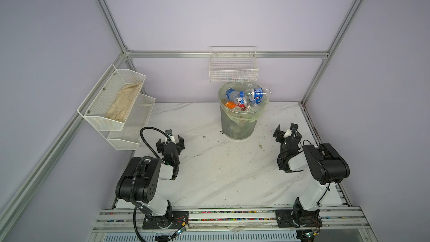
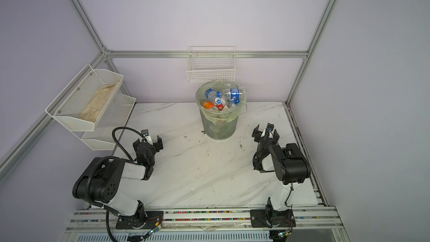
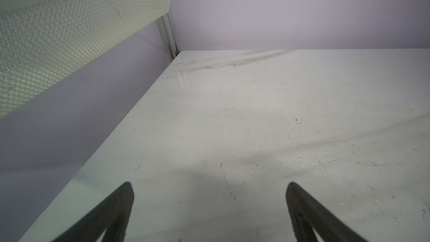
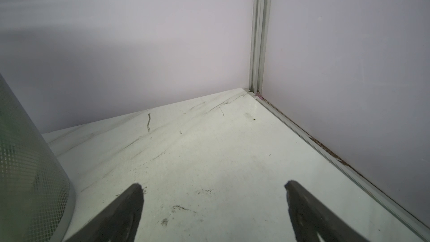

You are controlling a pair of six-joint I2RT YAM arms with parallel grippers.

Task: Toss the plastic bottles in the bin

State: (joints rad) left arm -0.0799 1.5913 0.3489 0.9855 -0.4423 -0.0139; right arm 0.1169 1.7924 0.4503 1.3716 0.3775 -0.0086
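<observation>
The bin (image 1: 239, 124) (image 2: 220, 128), round and grey with a pale green liner, stands at the back middle of the marble table. Several plastic bottles (image 1: 246, 95) (image 2: 224, 96) with blue, red and orange labels are heaped up to its rim. Every bottle I see lies in the bin. My left gripper (image 1: 169, 140) (image 2: 148, 141) (image 3: 209, 187) hovers low over the table at the front left of the bin, open, with nothing between its fingers. My right gripper (image 1: 288, 133) (image 2: 266, 133) (image 4: 214, 186) sits to the right of the bin, open too. The bin's wall (image 4: 23, 171) shows in the right wrist view.
A two-tier white mesh shelf (image 1: 111, 112) (image 3: 69, 31) hangs on the left wall close to my left gripper, with a beige cloth (image 1: 123, 103) in its upper tier. A white wire basket (image 1: 233, 68) hangs on the back wall just above the bin. Aluminium frame posts (image 4: 259, 43) stand at the corners.
</observation>
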